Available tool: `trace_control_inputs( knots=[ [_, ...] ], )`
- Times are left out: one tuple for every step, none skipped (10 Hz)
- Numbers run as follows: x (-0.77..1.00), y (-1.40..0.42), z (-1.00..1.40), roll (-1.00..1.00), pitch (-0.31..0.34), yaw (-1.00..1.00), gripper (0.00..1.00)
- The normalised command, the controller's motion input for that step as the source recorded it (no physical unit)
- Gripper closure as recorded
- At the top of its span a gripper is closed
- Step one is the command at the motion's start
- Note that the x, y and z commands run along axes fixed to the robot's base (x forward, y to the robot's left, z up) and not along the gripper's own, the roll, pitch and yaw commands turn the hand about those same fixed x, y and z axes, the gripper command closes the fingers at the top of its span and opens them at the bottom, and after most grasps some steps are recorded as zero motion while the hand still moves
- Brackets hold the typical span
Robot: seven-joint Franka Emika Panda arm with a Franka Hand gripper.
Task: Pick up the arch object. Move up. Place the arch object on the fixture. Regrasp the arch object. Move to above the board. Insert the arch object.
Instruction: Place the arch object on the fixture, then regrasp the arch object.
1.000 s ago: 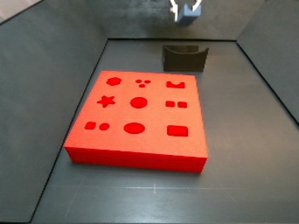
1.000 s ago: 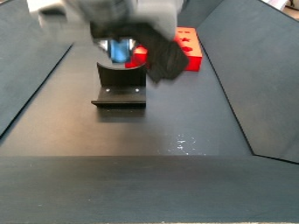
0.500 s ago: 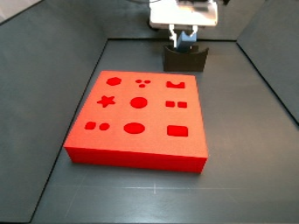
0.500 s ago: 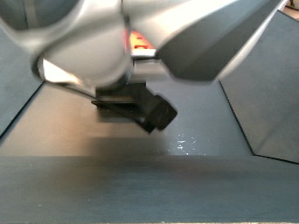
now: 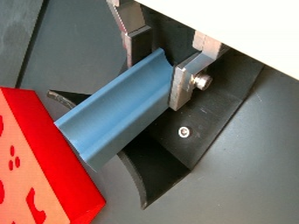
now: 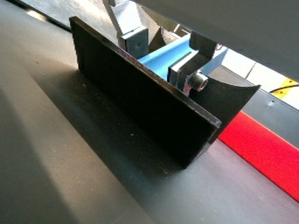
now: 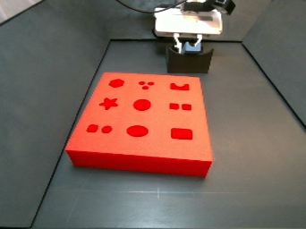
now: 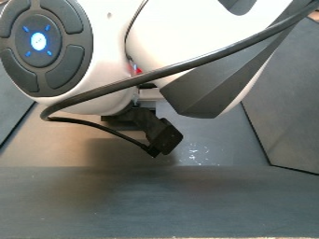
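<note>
Gripper pinches your arch object over the fixture; board edge lies near

The dark grey floor carries the large flat bright red board and, beneath the gripper, the small dark fixture.
</note>
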Motion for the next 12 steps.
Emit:
trace_control_inputs(
  knots=[
    [0.00, 0.00, 0.00, 0.00, 0.000, 0.00, 0.00],
    [0.00, 0.00, 1.00, -0.01, 0.069, 0.02, 0.00],
    [0.00, 0.00, 1.00, -0.01, 0.069, 0.03, 0.00],
    [-0.02, 0.01, 1.00, 0.00, 0.061, 0.02, 0.00],
    [-0.03, 0.00, 1.00, 0.01, 0.046, 0.00, 0.00],
    [-0.04, 0.00, 1.00, 0.02, 0.036, 0.00, 0.00],
    [-0.05, 0.00, 0.88, 0.02, 0.026, -0.01, 0.00],
    [-0.04, 0.00, 0.69, 0.02, 0.016, -0.01, 0.00],
    [-0.04, 0.00, 0.51, 0.02, 0.009, -0.01, 0.00],
    [-0.04, 0.00, 0.32, 0.02, 0.002, -0.01, 0.00],
    [-0.11, -1.00, 0.97, 1.00, 0.038, 0.02, 0.00],
    [-0.10, -1.00, 0.93, 1.00, 0.037, 0.02, 0.00]
  ],
)
